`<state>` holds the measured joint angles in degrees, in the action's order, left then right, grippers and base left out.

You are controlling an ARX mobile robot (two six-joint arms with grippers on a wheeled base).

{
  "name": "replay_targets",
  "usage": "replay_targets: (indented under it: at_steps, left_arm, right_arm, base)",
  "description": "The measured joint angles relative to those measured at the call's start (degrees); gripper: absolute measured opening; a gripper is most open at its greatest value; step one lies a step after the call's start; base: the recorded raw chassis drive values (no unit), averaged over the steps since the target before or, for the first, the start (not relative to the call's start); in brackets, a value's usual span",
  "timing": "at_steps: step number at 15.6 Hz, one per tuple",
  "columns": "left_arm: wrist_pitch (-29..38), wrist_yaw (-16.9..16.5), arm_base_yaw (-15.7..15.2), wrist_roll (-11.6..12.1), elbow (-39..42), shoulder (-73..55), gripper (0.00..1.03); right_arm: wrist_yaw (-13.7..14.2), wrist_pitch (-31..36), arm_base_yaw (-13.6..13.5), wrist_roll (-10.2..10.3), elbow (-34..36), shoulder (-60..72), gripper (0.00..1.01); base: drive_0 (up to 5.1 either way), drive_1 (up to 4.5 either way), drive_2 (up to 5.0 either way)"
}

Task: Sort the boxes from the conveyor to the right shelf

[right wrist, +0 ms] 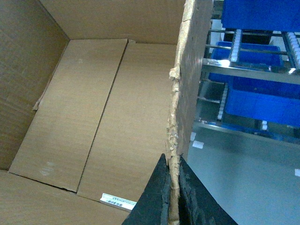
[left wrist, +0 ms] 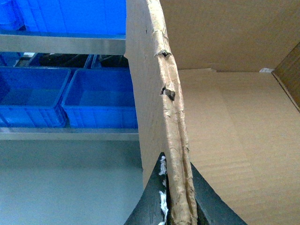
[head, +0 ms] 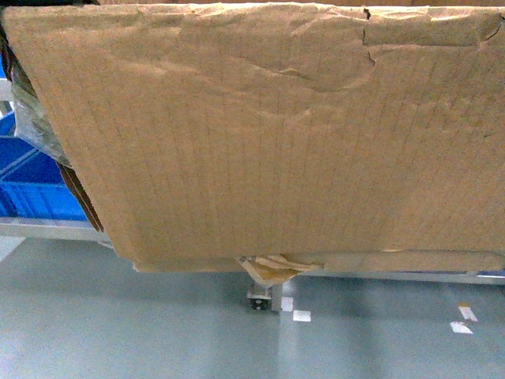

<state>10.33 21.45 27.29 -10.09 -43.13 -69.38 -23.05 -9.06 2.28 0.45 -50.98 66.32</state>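
Note:
A large brown cardboard box [head: 260,142] fills the head view, held up off the floor with a plain side wall facing the camera; both grippers are hidden behind it there. In the left wrist view my left gripper [left wrist: 180,206] is shut on the ragged top edge of one box wall [left wrist: 164,93], with the empty inside of the box to the right. The right wrist view shows my right gripper [right wrist: 174,197] shut on the opposite wall's torn edge [right wrist: 180,93], and the inside of the box [right wrist: 93,117] lies to its left. The steel shelf [right wrist: 243,70] stands just beyond. The conveyor is out of view.
Blue plastic crates [left wrist: 98,98] sit on the shelf tiers [left wrist: 61,44], also at the left in the head view [head: 31,181]. A shelf leg with a caster [head: 260,298] stands on the grey floor [head: 158,332] under the box. White tape marks [head: 461,326] dot the floor.

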Motion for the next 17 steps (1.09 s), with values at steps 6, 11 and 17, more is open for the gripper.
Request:
replay_targets:
  at_steps: [6, 11, 17]
  left_arm:
    - [0.09, -0.04, -0.26, 0.0, 0.0, -0.11, 0.04]
    - [-0.07, -0.04, -0.22, 0.0, 0.0, -0.13, 0.04]
    - [0.0, -0.07, -0.22, 0.0, 0.0, -0.2, 0.04]
  right_arm:
    - [-0.2, 0.02, -0.02, 0.0, 0.0, 0.09, 0.02]
    - [-0.17, -0.02, -0.02, 0.0, 0.0, 0.07, 0.02]
    - [-0.15, -0.07, -0.02, 0.0, 0.0, 0.07, 0.02]
  base:
    - [2.1, 1.55, -3.7]
    - [4.1, -0.64, -3.5]
    - [3.6, -0.19, -3.7]
